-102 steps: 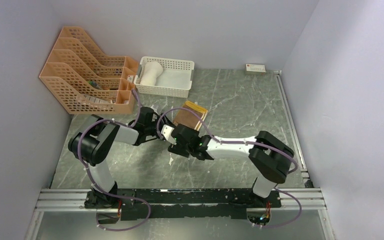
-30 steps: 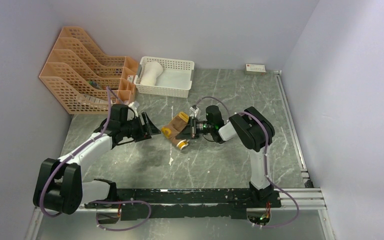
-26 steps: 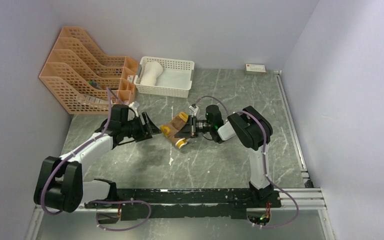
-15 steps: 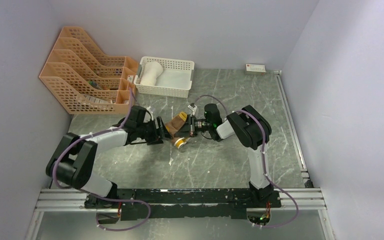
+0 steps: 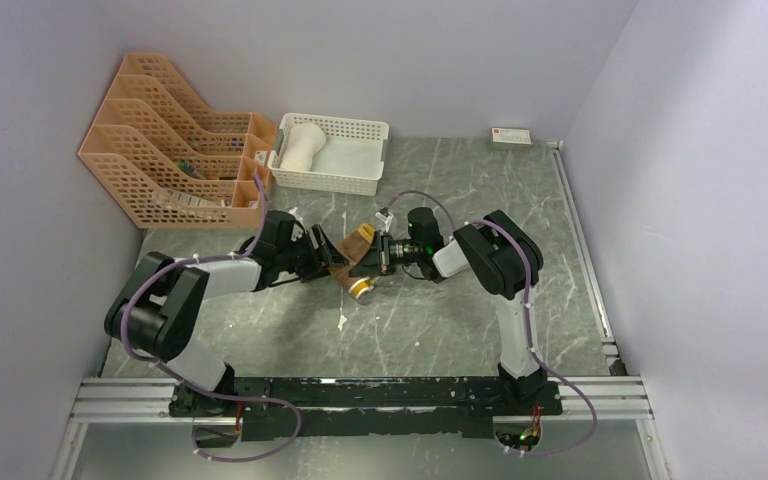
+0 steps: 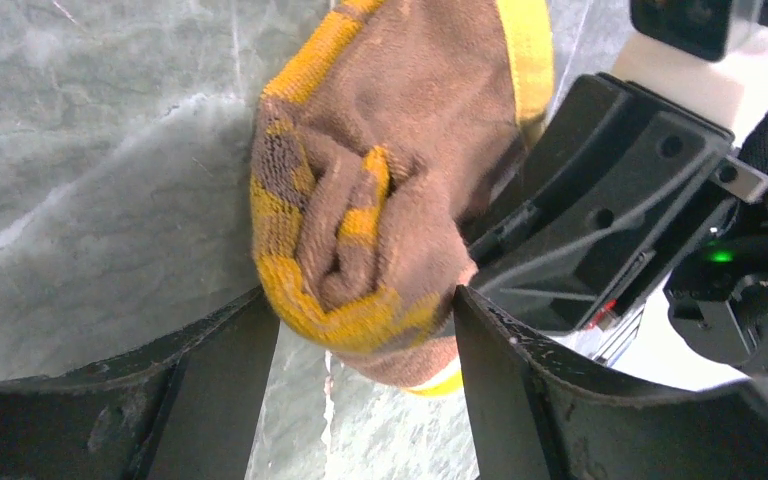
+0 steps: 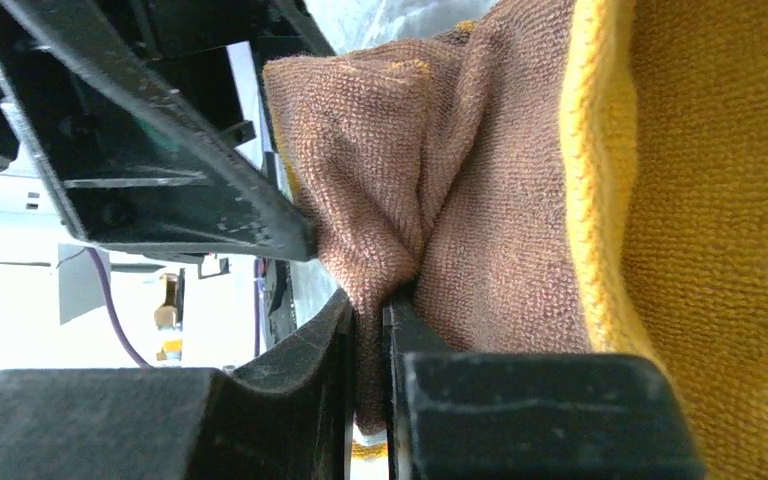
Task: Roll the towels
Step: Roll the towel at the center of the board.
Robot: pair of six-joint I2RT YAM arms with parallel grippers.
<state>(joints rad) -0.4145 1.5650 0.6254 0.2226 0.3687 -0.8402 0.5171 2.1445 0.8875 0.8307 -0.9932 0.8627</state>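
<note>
Brown and mustard-yellow terry cloth is where both arms meet. The brown towel (image 5: 352, 262) lies loosely rolled near the middle of the grey marbled table (image 5: 460, 330), with a gripper at each side.

The right gripper (image 7: 372, 300) has its jaws almost together, pinching a thin fold of the cloth between them. The left gripper (image 6: 360, 298) stands wide open, with one of its fingers (image 6: 210, 390) on either side of the roll's yellow-edged end. The tips sit right at the cloth, but it cannot be told whether they press on it. From above, the two grippers face each other almost nose to nose across the roll, the left arm reaching in from the left and the right arm from the right.

At the back of the table a white basket (image 5: 330, 183) holds the cream towel (image 5: 303, 145), which is rolled and lies at the basket's left end. Just beside the basket, orange file racks (image 5: 160, 150) stand in a row against the left wall. Small items in their lower slots are too small to make out. A small white box (image 5: 511, 137) lies by the back wall, well apart from the arms.
</note>
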